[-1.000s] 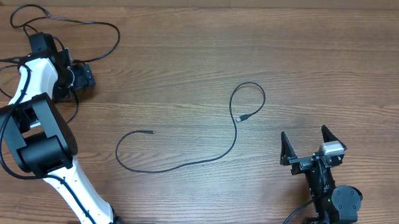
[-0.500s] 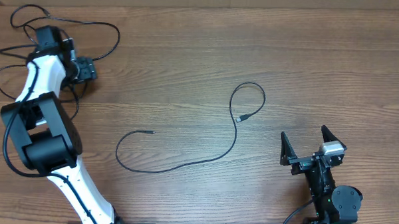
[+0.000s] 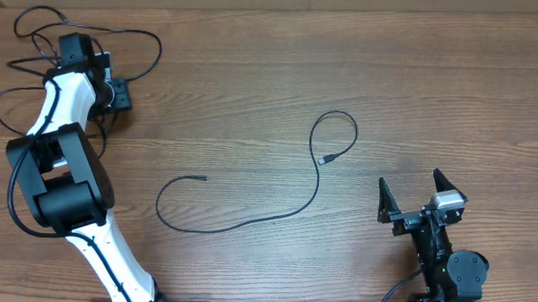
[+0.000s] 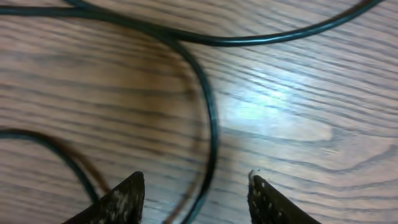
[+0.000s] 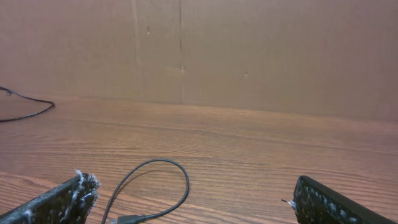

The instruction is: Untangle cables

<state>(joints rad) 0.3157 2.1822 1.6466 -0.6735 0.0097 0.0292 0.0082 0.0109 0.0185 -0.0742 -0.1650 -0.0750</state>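
Left gripper (image 4: pixel 196 190): half open and closing over the cables (image 4: pixel 210 112).
Risk: fingers (image 4: pixel 121 198) closing off-centre — dragging neighbouring loops tighter.

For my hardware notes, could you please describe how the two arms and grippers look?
The left arm has white shells, black joint housings and thin black wiring; the right arm is black with a silver wrist block. The left gripper and right gripper have black pointed fingers with whitish scuffed tips.
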